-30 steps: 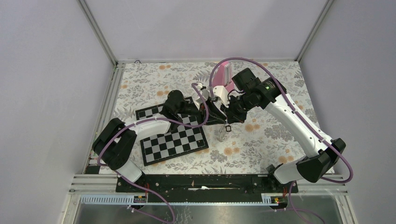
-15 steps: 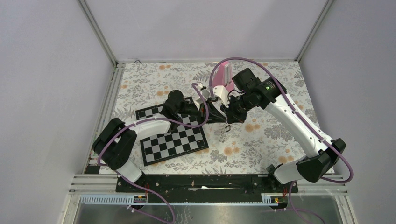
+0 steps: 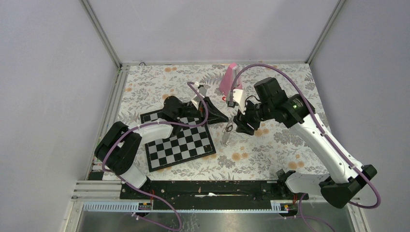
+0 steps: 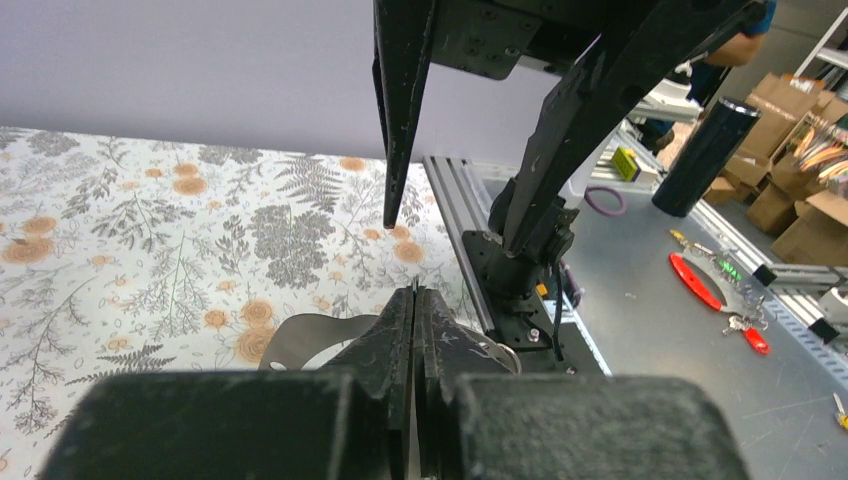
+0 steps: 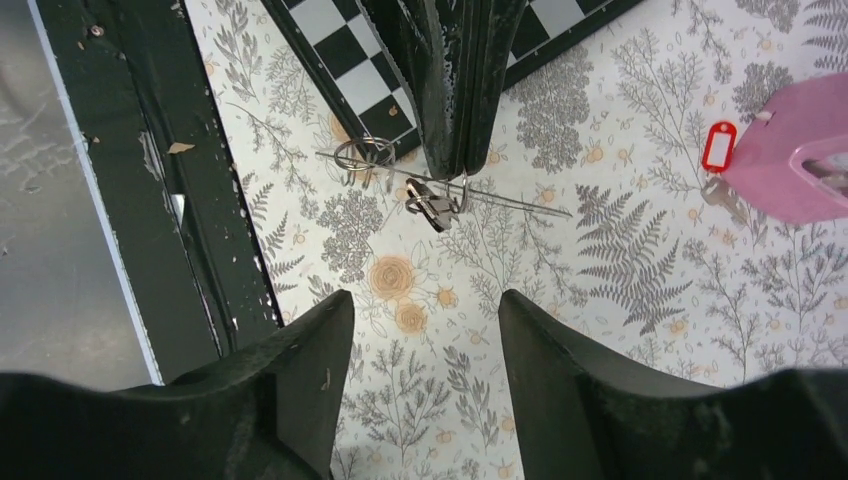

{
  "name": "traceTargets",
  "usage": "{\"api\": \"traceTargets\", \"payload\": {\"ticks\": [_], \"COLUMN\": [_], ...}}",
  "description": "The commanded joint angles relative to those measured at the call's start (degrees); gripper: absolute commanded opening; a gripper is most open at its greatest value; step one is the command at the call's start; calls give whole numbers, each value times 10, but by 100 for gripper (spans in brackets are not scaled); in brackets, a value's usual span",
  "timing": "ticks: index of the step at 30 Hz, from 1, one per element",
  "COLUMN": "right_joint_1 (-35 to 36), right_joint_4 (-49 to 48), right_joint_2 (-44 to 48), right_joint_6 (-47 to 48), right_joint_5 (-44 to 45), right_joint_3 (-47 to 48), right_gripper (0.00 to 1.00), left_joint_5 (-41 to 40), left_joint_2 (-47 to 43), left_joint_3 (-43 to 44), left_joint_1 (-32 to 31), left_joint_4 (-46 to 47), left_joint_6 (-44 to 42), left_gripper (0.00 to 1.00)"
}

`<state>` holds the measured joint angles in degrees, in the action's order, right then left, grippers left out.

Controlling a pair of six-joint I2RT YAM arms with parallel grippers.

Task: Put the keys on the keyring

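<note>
Keyring [image 3: 227, 134] hangs from the clenched left gripper [image 4: 414, 300], just right of the chessboard [image 3: 179, 145]; the right gripper [image 5: 425, 305] has just released and drawn back, jaws apart and empty; a dark metal key [image 5: 432, 200] seems threaded; the red-headed key [image 5: 718, 146] lies far off beside the pink metronome [image 5: 800, 150], probably next.

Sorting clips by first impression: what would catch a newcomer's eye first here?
Two black tools face each other over the floral cloth. The left tool is shut on the keyring with a small metal key dangling from it, and the right tool is open. Beyond stands the pink metronome, with a red-headed key lying beside it.
</note>
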<state>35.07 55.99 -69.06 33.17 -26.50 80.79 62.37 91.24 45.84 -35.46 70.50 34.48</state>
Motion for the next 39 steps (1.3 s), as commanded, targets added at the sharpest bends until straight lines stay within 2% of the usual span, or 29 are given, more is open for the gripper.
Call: {"api": "traceTargets", "payload": {"ticks": [1, 8, 13, 15, 28, 32, 39], "right_joint_1": [-7, -8, -8, -8, -15, -15, -17], "right_joint_4": [-69, -140, -182, -184, -194, -198, -202], "right_joint_2": [24, 28, 31, 31, 34, 35, 33], "right_joint_6": [3, 2, -5, -3, -2, -3, -5], "right_joint_5": [-55, -120, -134, -146, -165, -171, -175], "right_joint_3": [-32, -78, -110, -116, -133, -140, -142], "right_gripper": [63, 64, 61, 56, 11, 6, 4], "left_joint_5": [-21, -41, -48, -48, -49, -48, -46], "left_joint_2": [-29, -44, -50, -50, -53, -54, -57], "left_joint_3": [-10, -16, -20, -21, -25, -23, -23], "left_joint_1": [0, 0, -1, -2, -5, -6, -10], "left_joint_4": [106, 106, 106, 106, 116, 121, 122], "left_joint_6": [58, 75, 83, 85, 95, 100, 103], "left_gripper": [0, 0, 0, 0, 0, 0, 0]}}
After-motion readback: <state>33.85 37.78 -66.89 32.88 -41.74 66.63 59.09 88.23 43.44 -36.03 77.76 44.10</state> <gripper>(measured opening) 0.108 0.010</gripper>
